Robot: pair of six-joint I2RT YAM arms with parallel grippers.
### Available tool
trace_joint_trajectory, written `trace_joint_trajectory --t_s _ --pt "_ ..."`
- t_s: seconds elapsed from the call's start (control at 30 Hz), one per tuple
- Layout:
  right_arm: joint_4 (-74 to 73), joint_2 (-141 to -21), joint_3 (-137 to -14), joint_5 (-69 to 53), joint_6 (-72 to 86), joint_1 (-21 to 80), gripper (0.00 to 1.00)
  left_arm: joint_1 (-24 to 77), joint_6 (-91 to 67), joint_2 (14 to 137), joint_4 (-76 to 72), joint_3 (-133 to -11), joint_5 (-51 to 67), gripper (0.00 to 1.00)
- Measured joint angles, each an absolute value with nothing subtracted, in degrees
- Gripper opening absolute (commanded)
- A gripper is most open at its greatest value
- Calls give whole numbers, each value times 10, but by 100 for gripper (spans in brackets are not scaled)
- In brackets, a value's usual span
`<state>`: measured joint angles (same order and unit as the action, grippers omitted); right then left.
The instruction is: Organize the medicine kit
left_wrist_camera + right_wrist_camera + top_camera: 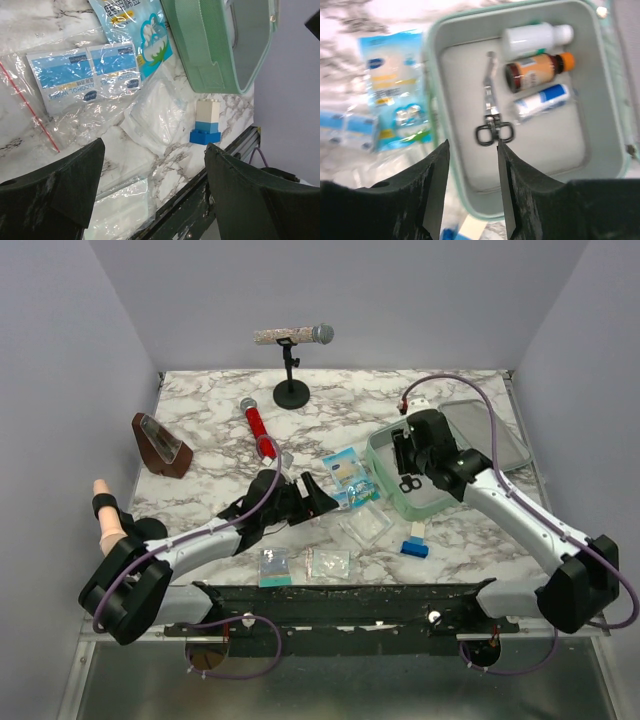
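Note:
The medicine kit (pixel 376 462), a mint-green case, lies open at the right with its lid (pixel 492 435) folded back. In the right wrist view its tray (pixel 432 80) holds black-handled scissors (pixel 491 112), a white bottle (pixel 535 36), an amber bottle (pixel 537 72) and a blue-and-white tube (pixel 540 100). My right gripper (pixel 472 145) hovers over the tray's near-left part, open, with nothing between its fingers; the scissors lie flat just beyond the tips. My left gripper (pixel 152 150) is wide open and empty, low over clear pouches left of the kit (pixel 200 50).
Alcohol wipe packets (pixel 85 75), a blue cotton packet (pixel 135 30) and a clear gauze pouch (pixel 155 115) lie left of the kit. A small stack of blue and white toy bricks stands near the front edge beside two small bags (pixel 275 565). A microphone stand (pixel 292 390), a red microphone (pixel 255 425) and a brown wedge (pixel 160 445) sit behind.

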<state>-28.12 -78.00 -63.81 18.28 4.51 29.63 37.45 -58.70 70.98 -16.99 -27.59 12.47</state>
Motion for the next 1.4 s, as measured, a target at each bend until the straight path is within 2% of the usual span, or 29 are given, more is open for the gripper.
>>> trace_joint_trajectory --t_s 0.13,0.23,0.57,0.77,0.97,1.07,1.4 --pt "-270 -722 -595 148 66 347 52 388 -556 745 -117 -321 109 86" --pt "-270 -704 -552 125 87 381 52 416 -523 795 -69 -387 93 80" --pt "-275 -578 -479 93 140 394 52 476 -471 922 26 -501 52 63" --pt "-284 -529 -442 86 154 396 52 534 -427 981 95 -591 -14 61" --pt "-295 -513 -422 83 157 397 52 557 -402 1030 135 -627 -56 59" --pt "-296 -512 -420 82 158 397 52 559 -398 1037 147 -639 -72 49" --pt "-299 -510 -420 82 158 397 52 566 -374 1048 167 -649 -107 0"
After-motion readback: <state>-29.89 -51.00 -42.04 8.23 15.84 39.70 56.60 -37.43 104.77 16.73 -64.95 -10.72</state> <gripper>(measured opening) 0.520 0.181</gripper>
